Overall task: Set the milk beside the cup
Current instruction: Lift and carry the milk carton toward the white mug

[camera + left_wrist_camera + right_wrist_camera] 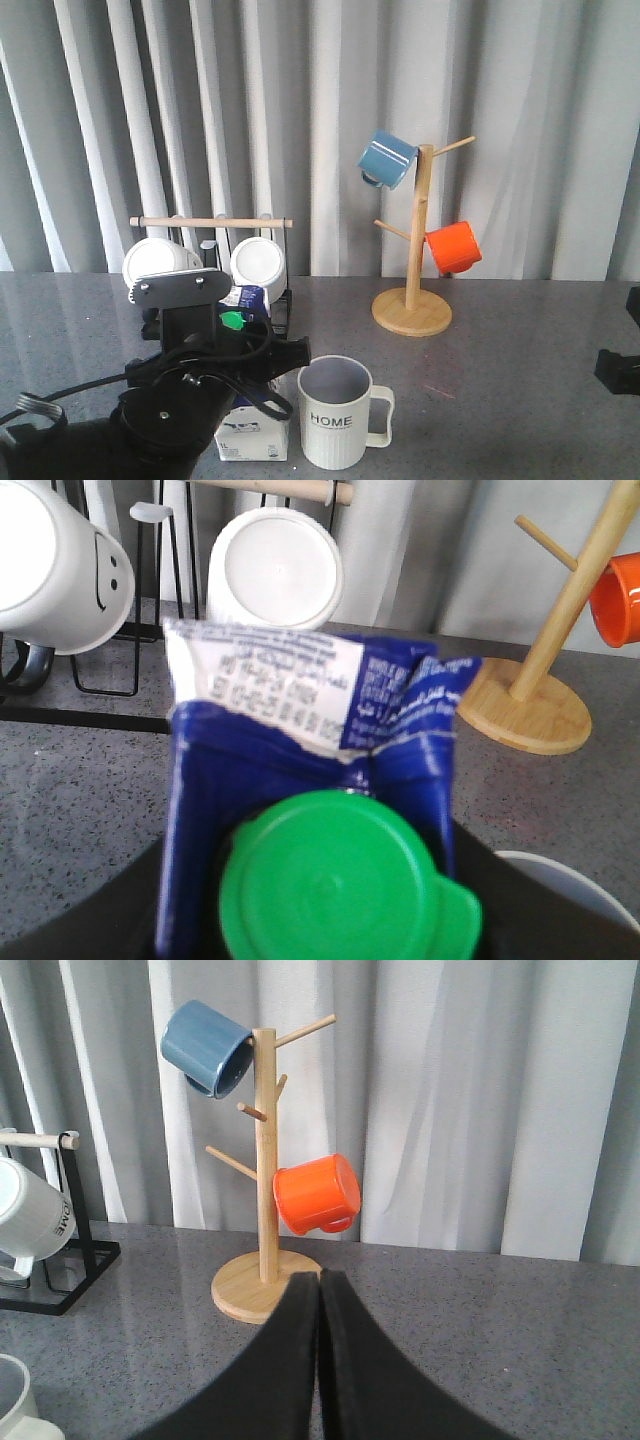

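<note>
The milk (252, 438) is a blue and white carton with a green cap (335, 885). It is held upright with its base just above the grey table, just left of the cup (335, 415) and a narrow gap between them. The cup is a white ribbed mug marked "HOME" with its handle to the right; its rim (572, 878) shows beside the carton in the left wrist view. My left gripper (240, 345) is shut on the carton's upper part, black fingers on both sides. My right gripper (320, 1290) is shut on nothing, well above the table at the right.
A black wire rack (282, 300) with a wooden bar holds two white mugs (260, 265) behind the carton. A wooden mug tree (412, 305) at back centre-right carries a blue mug (387, 158) and an orange mug (453, 247). Grey curtains hang behind.
</note>
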